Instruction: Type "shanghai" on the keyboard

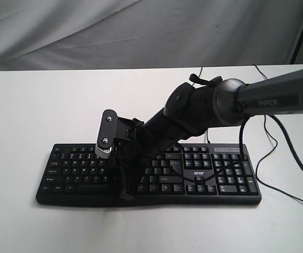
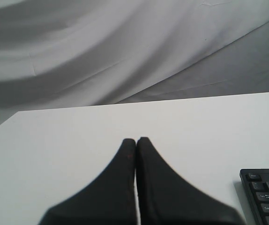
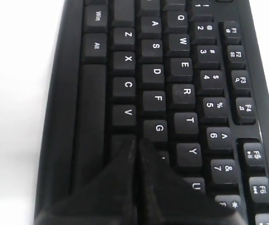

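Note:
The keyboard [image 1: 215, 176] is wide and black with white legends and lies across the white table [image 1: 46, 110]. My right gripper [image 1: 125, 193] reaches in from the right and points down over the keyboard's left-middle letter keys. In the right wrist view the right gripper [image 3: 137, 140] is shut with nothing held. Its tips sit just past the V key [image 3: 128, 112] and beside the G key [image 3: 158, 128]; whether they touch a key is unclear. My left gripper [image 2: 136, 139] is shut and empty over bare table, with a corner of the keyboard [image 2: 265, 197] off to one side. The left arm is out of the exterior view.
Thin black cables [image 1: 286, 158] trail over the table on the right of the keyboard. A crumpled white cloth backdrop [image 1: 114, 31] hangs behind the table's far edge. A dark stand leg [image 1: 301, 31] shows at the top right.

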Tool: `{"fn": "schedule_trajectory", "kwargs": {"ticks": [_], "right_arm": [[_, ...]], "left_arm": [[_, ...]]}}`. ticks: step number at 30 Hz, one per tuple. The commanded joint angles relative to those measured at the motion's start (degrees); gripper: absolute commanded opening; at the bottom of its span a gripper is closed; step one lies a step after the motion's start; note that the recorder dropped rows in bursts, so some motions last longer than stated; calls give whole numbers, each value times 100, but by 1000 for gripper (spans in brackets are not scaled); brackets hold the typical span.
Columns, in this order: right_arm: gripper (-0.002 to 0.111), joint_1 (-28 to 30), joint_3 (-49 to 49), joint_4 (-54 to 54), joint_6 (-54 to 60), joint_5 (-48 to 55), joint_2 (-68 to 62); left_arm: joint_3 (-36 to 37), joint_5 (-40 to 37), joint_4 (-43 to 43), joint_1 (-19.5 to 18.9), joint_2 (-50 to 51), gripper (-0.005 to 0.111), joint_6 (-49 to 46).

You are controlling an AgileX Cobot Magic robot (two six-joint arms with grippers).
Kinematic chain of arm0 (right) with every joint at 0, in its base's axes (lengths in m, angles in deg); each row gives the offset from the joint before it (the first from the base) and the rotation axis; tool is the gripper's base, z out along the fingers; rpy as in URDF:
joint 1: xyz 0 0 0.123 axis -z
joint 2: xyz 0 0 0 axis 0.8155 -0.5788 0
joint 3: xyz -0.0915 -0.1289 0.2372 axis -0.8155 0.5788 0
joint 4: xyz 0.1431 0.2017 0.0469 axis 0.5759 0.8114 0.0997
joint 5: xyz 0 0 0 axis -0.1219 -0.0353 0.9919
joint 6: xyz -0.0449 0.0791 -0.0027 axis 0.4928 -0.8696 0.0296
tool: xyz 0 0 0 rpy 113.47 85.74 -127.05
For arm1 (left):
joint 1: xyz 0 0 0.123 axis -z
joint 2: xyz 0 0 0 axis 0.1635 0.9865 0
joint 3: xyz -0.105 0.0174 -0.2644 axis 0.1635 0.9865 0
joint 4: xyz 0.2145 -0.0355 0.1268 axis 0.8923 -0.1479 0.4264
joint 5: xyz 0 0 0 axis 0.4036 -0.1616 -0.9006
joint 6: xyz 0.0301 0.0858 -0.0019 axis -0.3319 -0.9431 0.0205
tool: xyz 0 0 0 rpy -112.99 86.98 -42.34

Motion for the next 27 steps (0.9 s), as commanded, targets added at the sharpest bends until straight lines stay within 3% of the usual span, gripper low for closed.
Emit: {"fn": "schedule_trajectory", "kwargs": {"ticks": [1, 27], "right_arm": [[0, 41, -35, -25, -38, 63, 57], [0, -178, -807, -637, -1060, 44, -112]], "left_arm": [[29, 36, -3, 22, 18, 1, 16], [29, 36, -3, 22, 18, 1, 16]]}}
